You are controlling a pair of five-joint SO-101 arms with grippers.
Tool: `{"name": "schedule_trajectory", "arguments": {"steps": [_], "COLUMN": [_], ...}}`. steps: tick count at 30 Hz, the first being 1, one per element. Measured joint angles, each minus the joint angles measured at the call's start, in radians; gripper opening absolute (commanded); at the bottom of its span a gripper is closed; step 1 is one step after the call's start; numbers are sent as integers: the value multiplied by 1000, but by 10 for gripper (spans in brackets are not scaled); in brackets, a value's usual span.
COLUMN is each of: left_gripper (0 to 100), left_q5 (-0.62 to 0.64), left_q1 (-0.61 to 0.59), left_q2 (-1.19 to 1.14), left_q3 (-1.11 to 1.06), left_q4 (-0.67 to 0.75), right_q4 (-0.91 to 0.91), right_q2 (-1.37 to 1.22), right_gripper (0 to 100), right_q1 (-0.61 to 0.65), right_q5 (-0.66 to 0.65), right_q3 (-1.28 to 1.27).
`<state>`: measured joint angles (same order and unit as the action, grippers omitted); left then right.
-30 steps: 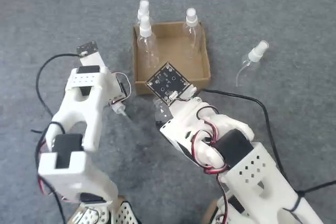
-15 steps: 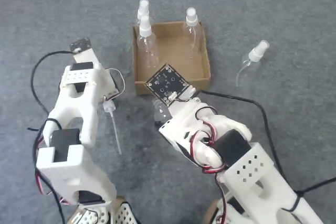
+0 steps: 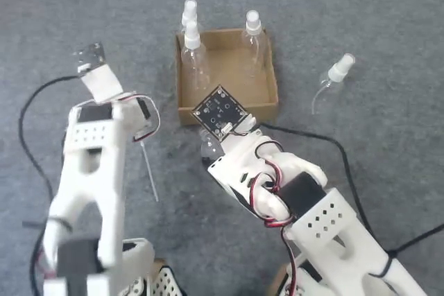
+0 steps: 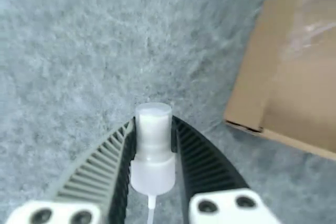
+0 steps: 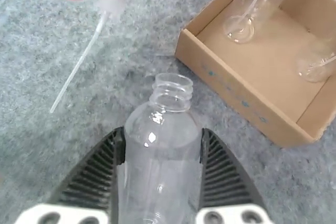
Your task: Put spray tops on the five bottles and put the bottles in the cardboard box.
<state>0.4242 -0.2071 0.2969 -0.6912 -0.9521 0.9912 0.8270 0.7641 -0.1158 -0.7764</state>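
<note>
My left gripper (image 4: 152, 121) is shut on a white spray top (image 4: 153, 150), whose thin dip tube (image 3: 150, 175) hangs down over the grey carpet. In the high view that gripper (image 3: 142, 138) is left of the cardboard box (image 3: 186, 112). My right gripper (image 5: 163, 135) is shut on a clear bottle (image 5: 164, 129) with an open neck, held upright just in front of the box (image 5: 236, 95). The spray top (image 5: 112, 4) hangs a short way beyond the bottle's neck, apart from it. Three capped bottles (image 3: 193, 53) (image 3: 253, 39) stand inside the box.
One of the three capped bottles (image 3: 189, 12) stands in the box's far left corner. A capped bottle (image 3: 331, 80) stands on the carpet to the right of the box. A black cable (image 3: 326, 133) runs over the carpet by the right arm.
The left arm has risen and drawn back to the left, lifting the spray top so its tube hangs free. The right arm with the bottle has hardly moved.
</note>
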Motion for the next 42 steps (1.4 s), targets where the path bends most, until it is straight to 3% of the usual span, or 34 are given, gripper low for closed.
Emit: {"name": "schedule_trajectory", "arguments": {"steps": [10, 23, 38, 42], "left_gripper": [12, 12, 12, 12], "left_q5": [2, 3, 98, 110], "left_q1": [-106, -109, -107, -37], "left_q2": [328, 664, 724, 724], "left_q3": [-87, -87, 15, 57], "left_q4": [28, 28, 28, 28], "right_q4": [-144, -341, -509, -542], "right_q2": [0, 3, 3, 3], "right_gripper": [9, 9, 9, 9], "right_q1": [2, 2, 63, 75], "right_q5": [0, -32, -86, -124], "right_q3": [-89, -206, -327, -348]}}
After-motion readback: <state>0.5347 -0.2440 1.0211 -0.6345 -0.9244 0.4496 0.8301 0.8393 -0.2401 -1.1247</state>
